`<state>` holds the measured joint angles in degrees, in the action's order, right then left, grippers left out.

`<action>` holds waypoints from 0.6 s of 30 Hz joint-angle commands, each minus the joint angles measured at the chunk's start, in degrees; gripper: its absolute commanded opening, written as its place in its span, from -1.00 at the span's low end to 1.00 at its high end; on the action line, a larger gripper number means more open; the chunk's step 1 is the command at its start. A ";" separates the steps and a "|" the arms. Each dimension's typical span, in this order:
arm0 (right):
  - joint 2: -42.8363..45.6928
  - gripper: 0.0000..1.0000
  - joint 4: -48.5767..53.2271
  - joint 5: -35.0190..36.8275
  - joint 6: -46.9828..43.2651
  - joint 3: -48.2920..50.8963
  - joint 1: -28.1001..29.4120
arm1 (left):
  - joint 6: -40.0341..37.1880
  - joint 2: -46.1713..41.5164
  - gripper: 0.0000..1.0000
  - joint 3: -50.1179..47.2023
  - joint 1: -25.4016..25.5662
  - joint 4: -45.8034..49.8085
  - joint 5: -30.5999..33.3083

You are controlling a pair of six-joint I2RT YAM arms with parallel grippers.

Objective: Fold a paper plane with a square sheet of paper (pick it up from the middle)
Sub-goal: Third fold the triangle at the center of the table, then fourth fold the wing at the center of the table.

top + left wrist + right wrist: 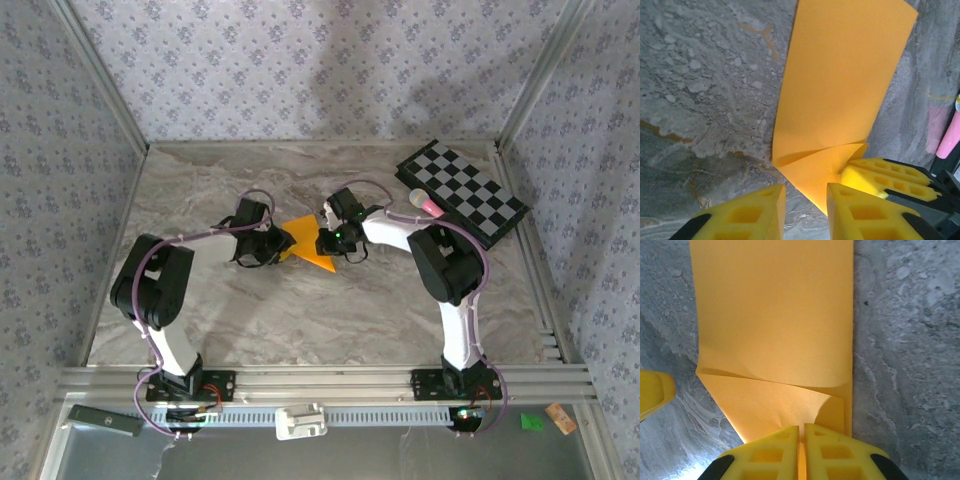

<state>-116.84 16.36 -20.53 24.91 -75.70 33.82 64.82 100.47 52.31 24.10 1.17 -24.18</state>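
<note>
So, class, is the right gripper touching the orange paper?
Touching. In the right wrist view, the right gripper is shut on the orange paper, its edge pinched between both fingers.

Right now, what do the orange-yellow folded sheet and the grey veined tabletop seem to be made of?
The orange-yellow folded sheet: thin matte paper, going by its sharp creases and soft curl. The grey veined tabletop: looks like polished marble, with a faint sheen; possibly a printed laminate instead.
</note>
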 commanded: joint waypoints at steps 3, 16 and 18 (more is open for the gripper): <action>-1.64 -0.77 3.15 1.90 1.28 -0.48 -0.66 | 1.36 2.32 -0.44 0.59 -0.19 -1.73 -1.80; -2.08 -0.82 2.90 1.38 1.70 -0.35 -0.95 | 0.49 5.05 -0.61 2.87 -0.19 -3.44 -4.23; -2.16 -0.83 2.96 1.36 1.72 -0.32 -0.90 | 0.22 5.09 -0.64 3.01 -0.19 -3.75 -4.37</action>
<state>-116.90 16.53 -20.36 25.96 -75.70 33.34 65.65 104.81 53.60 23.99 -0.97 -26.94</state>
